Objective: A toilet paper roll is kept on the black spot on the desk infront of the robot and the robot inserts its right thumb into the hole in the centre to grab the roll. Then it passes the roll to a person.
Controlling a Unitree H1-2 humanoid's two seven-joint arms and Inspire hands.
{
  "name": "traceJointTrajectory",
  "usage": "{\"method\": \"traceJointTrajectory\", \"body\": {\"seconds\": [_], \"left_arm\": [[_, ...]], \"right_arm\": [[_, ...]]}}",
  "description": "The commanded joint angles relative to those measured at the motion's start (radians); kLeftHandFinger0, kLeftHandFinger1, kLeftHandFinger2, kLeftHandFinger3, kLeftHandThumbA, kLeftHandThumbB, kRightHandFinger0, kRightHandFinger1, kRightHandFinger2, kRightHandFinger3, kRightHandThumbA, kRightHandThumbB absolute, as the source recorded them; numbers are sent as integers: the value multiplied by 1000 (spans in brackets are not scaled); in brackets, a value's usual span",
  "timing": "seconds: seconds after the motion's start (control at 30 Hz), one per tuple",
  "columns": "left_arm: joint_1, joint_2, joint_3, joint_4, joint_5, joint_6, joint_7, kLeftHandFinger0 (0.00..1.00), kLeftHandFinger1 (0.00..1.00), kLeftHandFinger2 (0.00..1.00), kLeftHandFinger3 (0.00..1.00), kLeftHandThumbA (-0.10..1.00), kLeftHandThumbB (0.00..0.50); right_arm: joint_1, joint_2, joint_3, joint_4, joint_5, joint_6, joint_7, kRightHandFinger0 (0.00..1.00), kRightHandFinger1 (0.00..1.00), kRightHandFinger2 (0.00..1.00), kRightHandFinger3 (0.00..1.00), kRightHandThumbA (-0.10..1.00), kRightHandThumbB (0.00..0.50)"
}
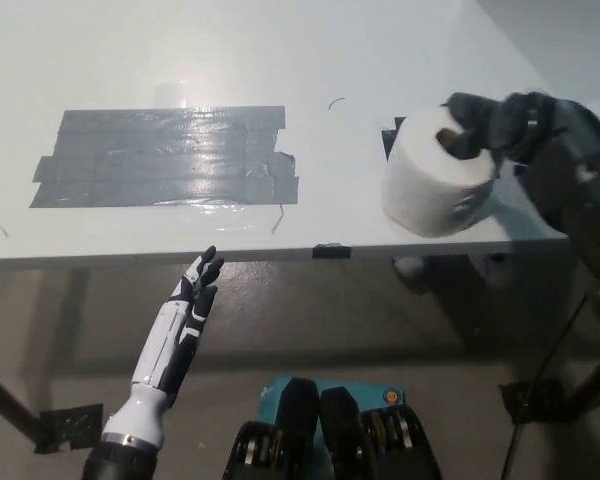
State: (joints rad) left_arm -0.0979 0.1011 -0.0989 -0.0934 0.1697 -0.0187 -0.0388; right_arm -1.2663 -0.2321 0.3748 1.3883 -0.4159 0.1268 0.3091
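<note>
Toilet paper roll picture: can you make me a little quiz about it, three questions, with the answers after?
1. True or false: the right hand has hold of the toilet paper roll.
2. Which is nearer the desk's front edge?
A. the grey tape patch
B. the roll
3. Fill in: the white left hand is held level in front of the desk with its fingers ____.

Key:
1. True; part of the hand goes into the roll's centre hole.
2. B
3. apart; it holds nothing.
</note>
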Motion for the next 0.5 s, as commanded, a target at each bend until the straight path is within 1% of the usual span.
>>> {"method": "traceJointTrajectory", "body": {"seconds": [0.0, 0.03, 0.07, 0.1, 0.13, 0.17, 0.2, 0.23, 0.27, 0.33, 0.37, 0.4, 0.43, 0.47], "left_arm": [[-21, 13, 8, -21, -6, -15, -10, 1000, 1000, 1000, 1000, 1000, 76], [-19, 13, 8, -23, -6, -17, -9, 1000, 1000, 1000, 1000, 1000, 75], [-13, 13, 8, -25, -11, -19, -11, 1000, 1000, 1000, 1000, 1000, 73], [-14, 10, 7, -22, -12, -20, -10, 1000, 1000, 1000, 1000, 1000, 72], [-11, 9, 7, -23, -11, -20, -9, 1000, 1000, 1000, 1000, 1000, 72], [-8, 9, 6, -24, -11, -22, -9, 1000, 1000, 1000, 1000, 1000, 72], [-6, 8, 6, -20, -13, -23, -8, 1000, 1000, 1000, 1000, 1000, 73], [0, 7, 6, -19, -13, -26, -6, 1000, 1000, 1000, 1000, 1000, 74], [6, 7, 7, -23, -15, -21, -7, 1000, 1000, 1000, 1000, 1000, 77], [9, 7, 5, -28, -14, -15, -9, 1000, 1000, 1000, 1000, 1000, 74], [13, 7, 4, -30, -11, -12, -9, 1000, 1000, 1000, 1000, 1000, 67], [15, 7, 4, -30, -7, -12, -7, 1000, 1000, 1000, 1000, 1000, 65], [14, 9, 4, -26, -6, -15, -7, 1000, 1000, 1000, 1000, 1000, 70], [13, 8, 4, -21, -8, -20, -6, 1000, 1000, 1000, 1000, 1000, 68]], "right_arm": [[75, -25, -316, 14, 322, 13, -47, 1, 417, 818, 785, -100, 230], [85, -26, -398, 13, 383, 12, -48, 0, 453, 895, 922, -100, 229], [114, -26, -597, 7, 568, 31, 6, 0, 415, 898, 1000, -100, 207], [124, -25, -678, 1, 629, 35, 32, 0, 341, 833, 1000, -100, 209], [137, -20, -739, -7, 675, 38, 59, 0, 332, 792, 878, -100, 211], [145, -17, -770, -11, 695, 43, 79, 0, 333, 784, 844, -100, 211], [155, -10, -821, -25, 730, 52, 122, 0, 325, 734, 847, -100, 203], [169, 3, -861, -47, 756, 61, 166, 0, 313, 696, 899, -100, 171], [180, 12, -888, -59, 772, 68, 186, 0, 319, 686, 966, -100, 149], [193, 26, -952, -78, 813, 105, 205, 0, 328, 696, 971, -100, 164], [205, 35, -971, -96, 825, 116, 227, 0, 325, 698, 960, -100, 151], [216, 49, -1025, -115, 867, 172, 238, 0, 349, 739, 1000, -100, 150], [227, 63, -1037, -148, 872, 182, 222, 0, 381, 768, 1000, -100, 184], [248, 89, -1061, -211, 893, 210, 202, 0, 393, 774, 1000, -100, 181]]}}
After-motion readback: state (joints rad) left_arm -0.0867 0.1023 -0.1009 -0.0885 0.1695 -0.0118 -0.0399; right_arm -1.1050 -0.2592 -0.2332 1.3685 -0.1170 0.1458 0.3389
